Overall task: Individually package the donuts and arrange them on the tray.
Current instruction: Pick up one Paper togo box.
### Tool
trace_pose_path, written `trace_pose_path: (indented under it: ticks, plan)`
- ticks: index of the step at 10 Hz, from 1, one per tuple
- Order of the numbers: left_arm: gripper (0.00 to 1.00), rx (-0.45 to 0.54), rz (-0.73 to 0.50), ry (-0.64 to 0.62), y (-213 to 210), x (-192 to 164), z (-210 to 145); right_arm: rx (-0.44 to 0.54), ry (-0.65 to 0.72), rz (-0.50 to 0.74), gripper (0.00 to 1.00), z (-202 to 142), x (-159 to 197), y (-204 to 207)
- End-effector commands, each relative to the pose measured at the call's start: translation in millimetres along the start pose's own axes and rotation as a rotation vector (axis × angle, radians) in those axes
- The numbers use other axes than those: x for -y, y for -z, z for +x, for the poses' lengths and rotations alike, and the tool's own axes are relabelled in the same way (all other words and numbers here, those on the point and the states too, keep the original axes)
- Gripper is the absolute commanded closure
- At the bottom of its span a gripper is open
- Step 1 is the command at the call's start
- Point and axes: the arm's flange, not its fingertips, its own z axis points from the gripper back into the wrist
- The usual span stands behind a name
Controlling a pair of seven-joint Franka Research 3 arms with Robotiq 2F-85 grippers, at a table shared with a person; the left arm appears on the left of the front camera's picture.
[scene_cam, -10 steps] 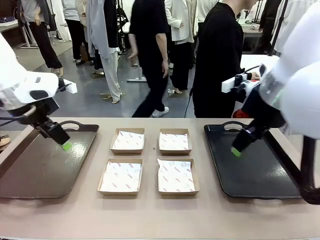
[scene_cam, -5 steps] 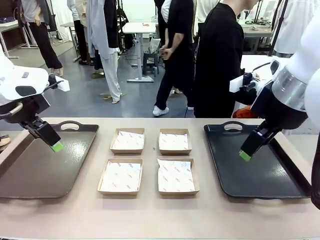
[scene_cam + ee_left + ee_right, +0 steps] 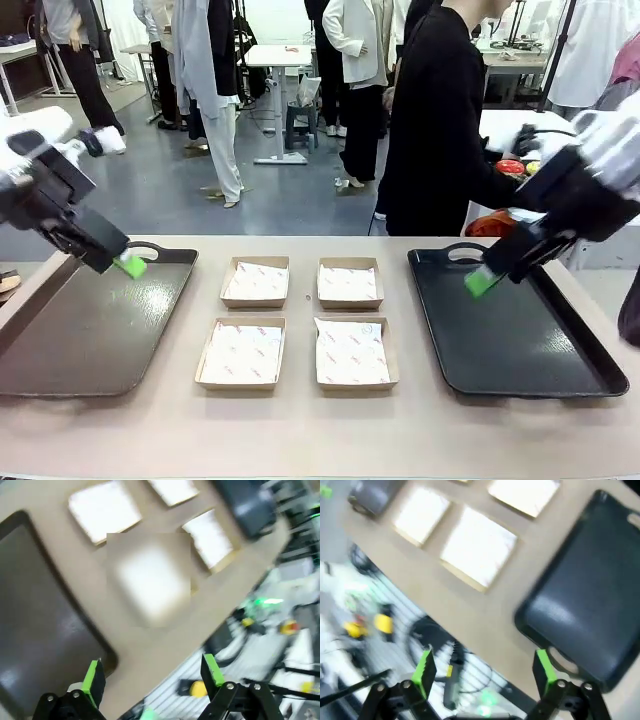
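Four paper-lined boxes (image 3: pixel 255 281), beige table (image 3: pixel 300 430), person (image 3: pixel 435 120) in black

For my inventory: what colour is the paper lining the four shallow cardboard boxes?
White paper lining with faint red print; front view.

Your left arm (image 3: pixel 45 195) reaches in from the left edge, and its left tool (image 3: pixel 130 266) slants down and inward, held in the air. Your right arm (image 3: pixel 590 190) mirrors it from the right edge, with the right tool (image 3: pixel 483 282) also slanting down and inward. Both tools' jaws stand wide apart, with nothing between the green pads (image 3: pixel 93 676).
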Motion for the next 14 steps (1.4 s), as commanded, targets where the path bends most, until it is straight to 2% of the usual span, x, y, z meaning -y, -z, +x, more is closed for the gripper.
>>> trace_pose_path:
  ticks: [1,2,4,6,7,9,11,14]
  plan:
    - [0.00,0.135,-0.500,-0.173,-19,-28,5,0.408,0.340,0.655,0.00,-21,43,-22]
    - [0.00,0.195,-0.625,-0.218,-29,-41,0,0.480,0.371,0.742,0.00,-40,58,-35]
    - [0.00,0.330,-0.750,-0.310,-52,-80,-28,0.616,0.468,0.905,0.00,-84,93,-45]
    - [0.00,0.372,-0.865,-0.389,-60,-119,-70,0.663,0.568,0.996,0.00,-135,124,-55]
    - [0.00,0.379,-0.896,-0.416,-62,-134,-89,0.638,0.598,1.007,0.00,-156,135,-60]
    - [0.00,0.404,-0.876,-0.454,-75,-151,-116,0.576,0.618,0.978,0.00,-185,153,-68]
    - [0.00,0.389,-0.824,-0.481,-86,-160,-132,0.474,0.611,0.890,0.00,-200,166,-73]
    - [0.00,0.351,-0.753,-0.514,-91,-175,-146,0.425,0.663,0.770,0.00,-219,184,-75]
